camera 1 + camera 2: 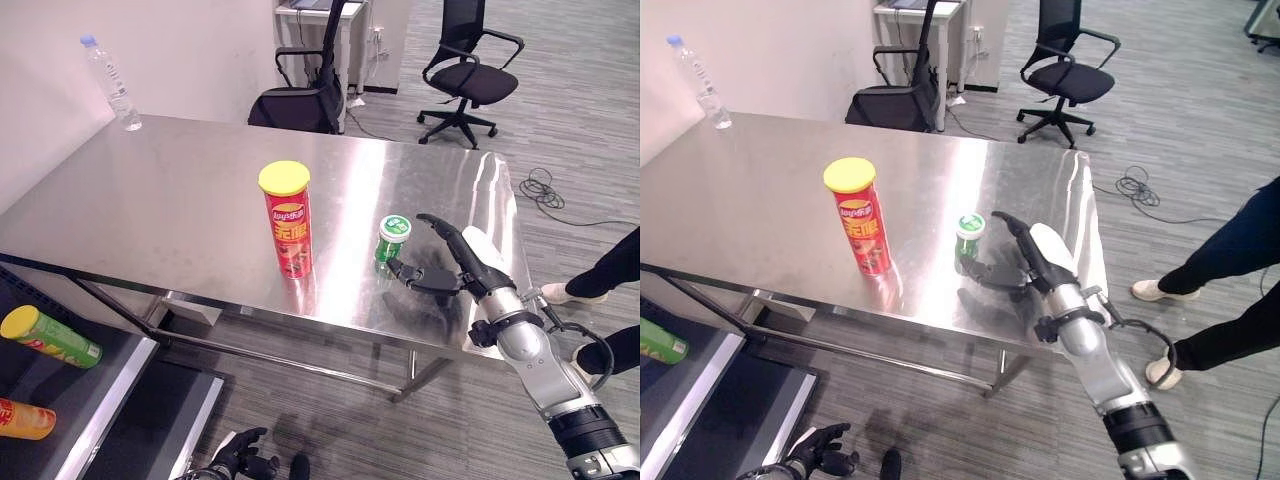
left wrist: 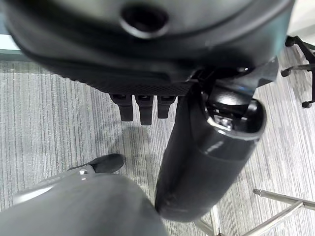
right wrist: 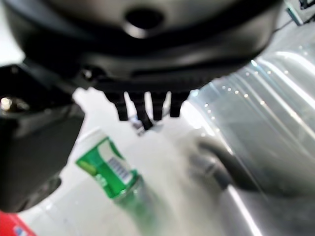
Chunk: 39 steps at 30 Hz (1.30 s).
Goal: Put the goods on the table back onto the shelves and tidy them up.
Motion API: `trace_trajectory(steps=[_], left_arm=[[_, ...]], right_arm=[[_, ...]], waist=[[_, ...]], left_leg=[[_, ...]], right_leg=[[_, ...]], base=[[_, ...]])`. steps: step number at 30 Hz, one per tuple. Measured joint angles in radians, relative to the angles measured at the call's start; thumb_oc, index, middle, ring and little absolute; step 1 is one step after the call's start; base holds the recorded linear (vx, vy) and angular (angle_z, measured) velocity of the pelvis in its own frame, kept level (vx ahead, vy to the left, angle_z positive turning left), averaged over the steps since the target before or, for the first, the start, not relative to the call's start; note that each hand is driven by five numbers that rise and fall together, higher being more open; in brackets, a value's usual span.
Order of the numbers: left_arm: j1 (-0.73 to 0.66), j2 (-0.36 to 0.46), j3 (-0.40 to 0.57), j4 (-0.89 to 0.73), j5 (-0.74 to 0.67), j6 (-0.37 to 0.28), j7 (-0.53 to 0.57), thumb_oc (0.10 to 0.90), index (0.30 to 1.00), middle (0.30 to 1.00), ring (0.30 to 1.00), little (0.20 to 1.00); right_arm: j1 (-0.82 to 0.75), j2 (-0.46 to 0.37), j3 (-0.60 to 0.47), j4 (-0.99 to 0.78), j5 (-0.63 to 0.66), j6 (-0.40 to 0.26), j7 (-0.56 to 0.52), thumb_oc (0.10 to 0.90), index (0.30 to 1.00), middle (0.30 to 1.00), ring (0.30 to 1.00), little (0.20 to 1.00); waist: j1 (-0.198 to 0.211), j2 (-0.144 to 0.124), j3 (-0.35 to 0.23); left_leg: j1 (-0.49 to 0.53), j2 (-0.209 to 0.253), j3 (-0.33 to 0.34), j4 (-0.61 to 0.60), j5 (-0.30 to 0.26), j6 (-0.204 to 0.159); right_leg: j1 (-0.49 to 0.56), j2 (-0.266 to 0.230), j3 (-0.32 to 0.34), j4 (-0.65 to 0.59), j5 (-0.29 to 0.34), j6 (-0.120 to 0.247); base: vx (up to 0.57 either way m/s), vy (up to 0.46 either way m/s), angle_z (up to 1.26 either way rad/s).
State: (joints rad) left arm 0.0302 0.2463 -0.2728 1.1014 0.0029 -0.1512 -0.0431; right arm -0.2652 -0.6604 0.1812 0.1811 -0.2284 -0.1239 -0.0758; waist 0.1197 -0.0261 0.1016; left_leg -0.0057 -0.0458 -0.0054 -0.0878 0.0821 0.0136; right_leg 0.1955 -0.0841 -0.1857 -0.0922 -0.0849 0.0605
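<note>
Nearest me, my left hand (image 1: 235, 458) hangs low over the grey carpet, below the table edge, fingers loosely curled and holding nothing. To its left, on the dark shelf (image 1: 60, 395), a green crisp tube (image 1: 50, 337) with a yellow lid and an orange tube (image 1: 26, 419) stand upright. On the brushed steel table (image 1: 180, 190), my right hand (image 1: 455, 262) is spread open just right of the small green-labelled white-capped bottle (image 1: 391, 240), thumb low beside it, not gripping. Left of that, the tall red crisp can (image 1: 287, 220) stands upright with a yellow lid; I see print but won't read it. At the far left corner, a clear plastic water bottle (image 1: 110, 83). Beyond, black office chairs (image 1: 465, 75).
</note>
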Motion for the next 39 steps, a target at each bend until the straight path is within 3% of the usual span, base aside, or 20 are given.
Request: trace_trajectory(steps=[21,22,24,39], left_arm=[[-0.001,-0.002,0.002,0.001,-0.002,0.000,0.018,0.800,0.900,0.900,0.900,0.900],[-0.001,-0.002,0.002,0.001,-0.002,0.000,0.018,0.800,0.900,0.900,0.900,0.900],[-0.001,-0.002,0.002,0.001,-0.002,0.000,0.018,0.800,0.900,0.900,0.900,0.900],[-0.001,-0.002,0.002,0.018,-0.001,0.000,0.038,0.800,0.900,0.900,0.900,0.900]], right_arm=[[-0.068,0.000,0.073,0.048,0.011,0.010,0.002,0.800,0.900,0.900,0.900,0.900],[-0.068,0.000,0.076,0.049,0.011,0.010,0.002,0.709,0.764,0.764,0.764,0.764],[-0.068,0.000,0.088,0.051,0.011,0.011,0.002,0.408,0.312,0.312,0.312,0.312],[-0.101,0.025,0.093,0.097,-0.002,0.028,-0.041,0.400,0.300,0.300,0.300,0.300]], waist=[[0.032,-0.011,-0.008],[0.032,-0.011,-0.008],[0.032,-0.011,-0.008],[0.032,-0.017,-0.023]], left_leg=[[-0.003,-0.011,-0.005,0.000,-0.006,0.009],[-0.003,-0.011,-0.005,0.000,-0.006,0.009],[-0.003,-0.011,-0.005,0.000,-0.006,0.009],[-0.004,-0.013,-0.011,0.000,-0.005,0.010]], right_leg=[[-0.001,-0.009,-0.002,0.000,0.000,0.000],[-0.001,-0.009,-0.002,0.000,0.000,0.000],[-0.001,-0.009,-0.002,0.000,0.000,0.000],[0.001,-0.010,-0.005,0.000,-0.001,0.001]], base=[[0.04,0.012,0.01],[0.00,0.000,0.00],[0.02,0.006,0.00],[0.01,0.002,0.00]])
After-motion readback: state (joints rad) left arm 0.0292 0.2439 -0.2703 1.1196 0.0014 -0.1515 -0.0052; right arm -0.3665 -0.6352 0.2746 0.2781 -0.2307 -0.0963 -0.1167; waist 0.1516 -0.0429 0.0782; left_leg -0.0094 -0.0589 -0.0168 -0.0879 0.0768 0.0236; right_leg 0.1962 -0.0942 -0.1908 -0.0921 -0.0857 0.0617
